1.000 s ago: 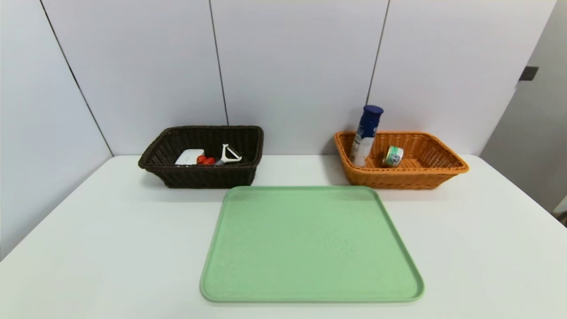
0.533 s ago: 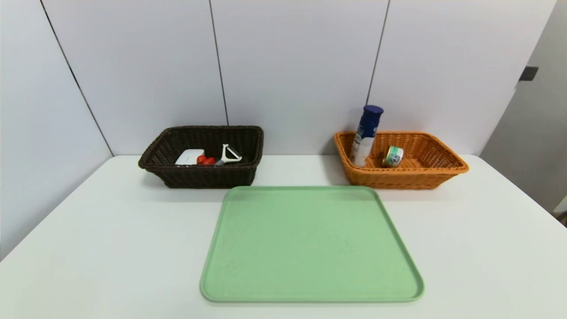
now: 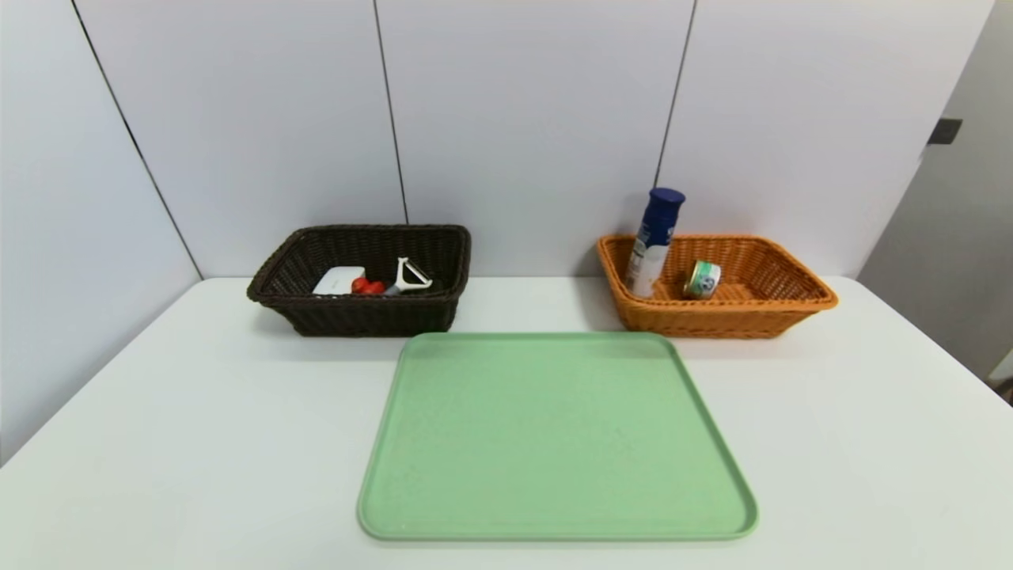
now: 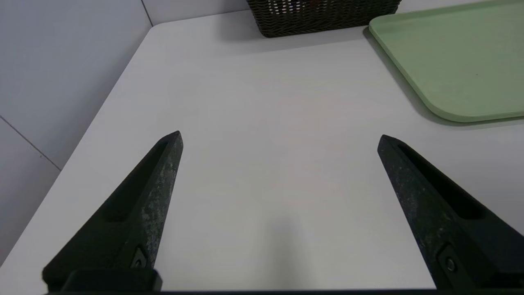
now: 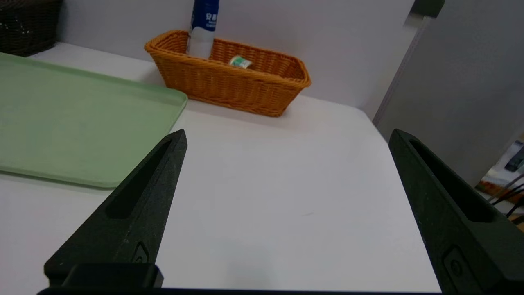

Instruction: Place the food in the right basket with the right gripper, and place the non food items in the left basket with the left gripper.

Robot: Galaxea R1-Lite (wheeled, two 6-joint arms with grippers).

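Grippers idle: left gripper (image 4: 280, 139) spread wide, empty, over bench near left edge; right gripper (image 5: 287, 137) spread wide, empty, near right edge. Bottle (image 3: 652, 241) leaned upright in orange basket (image 3: 791, 305) beside can (image 3: 702, 279), likely to topple if knocked. Peeler (image 3: 409, 275), white case (image 3: 339, 280), red object (image 3: 368, 286) sat in dark basket (image 3: 360, 315). Tray (image 3: 554, 443) bare. Bottle label unreadable.

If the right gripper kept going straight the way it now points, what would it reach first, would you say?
Probably nothing close: the open right gripper aims over bare table, between the green tray and the table's edge. The orange basket sits off that line, though depth is unclear.
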